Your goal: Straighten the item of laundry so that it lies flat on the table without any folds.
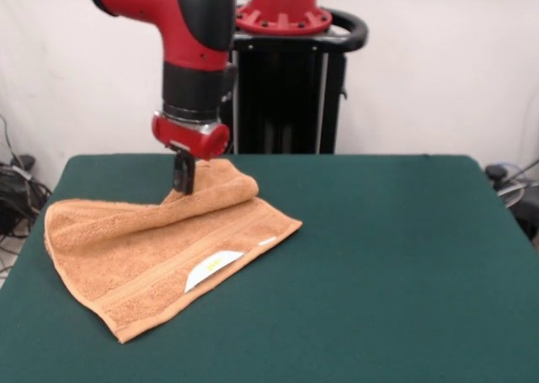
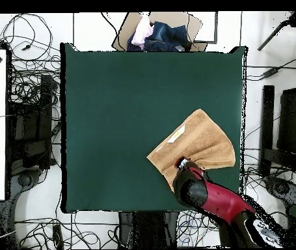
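Note:
The orange-tan towel lies on the left part of the dark green table, with its far edge lifted and folded over toward the middle. Its white tag with yellow print shows near the front right edge. My gripper hangs from the red and black arm at the raised fold and is shut on that far part of the towel, holding it a little above the table. In the overhead view the towel lies near the table's right edge, and the gripper is at its lower left part.
The black pedestal stands behind the table's far edge. In the overhead view a cardboard box with clothes sits beyond the table's top edge, and cables cover the floor on both sides.

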Action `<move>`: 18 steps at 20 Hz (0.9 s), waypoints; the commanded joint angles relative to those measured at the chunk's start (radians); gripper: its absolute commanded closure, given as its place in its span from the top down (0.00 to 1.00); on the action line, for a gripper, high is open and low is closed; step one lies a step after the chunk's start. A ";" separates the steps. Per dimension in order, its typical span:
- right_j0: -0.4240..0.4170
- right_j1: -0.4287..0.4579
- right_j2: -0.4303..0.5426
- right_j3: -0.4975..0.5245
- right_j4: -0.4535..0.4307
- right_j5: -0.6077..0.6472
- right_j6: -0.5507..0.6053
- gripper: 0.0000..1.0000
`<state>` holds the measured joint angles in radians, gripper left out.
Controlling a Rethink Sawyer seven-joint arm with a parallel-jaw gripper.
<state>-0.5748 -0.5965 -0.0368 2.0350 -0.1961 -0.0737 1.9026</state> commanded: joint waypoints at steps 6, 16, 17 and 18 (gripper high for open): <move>0.044 0.217 0.073 -0.154 0.060 -0.038 0.156 0.00; 0.036 0.347 0.086 -0.237 0.037 -0.104 0.149 0.00; 0.037 0.346 0.086 -0.237 0.037 -0.104 0.149 0.00; 0.039 0.344 0.086 -0.235 0.037 -0.102 0.149 0.00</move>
<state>-0.5493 -0.4354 -0.0369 1.9495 -0.1878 -0.0899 1.9026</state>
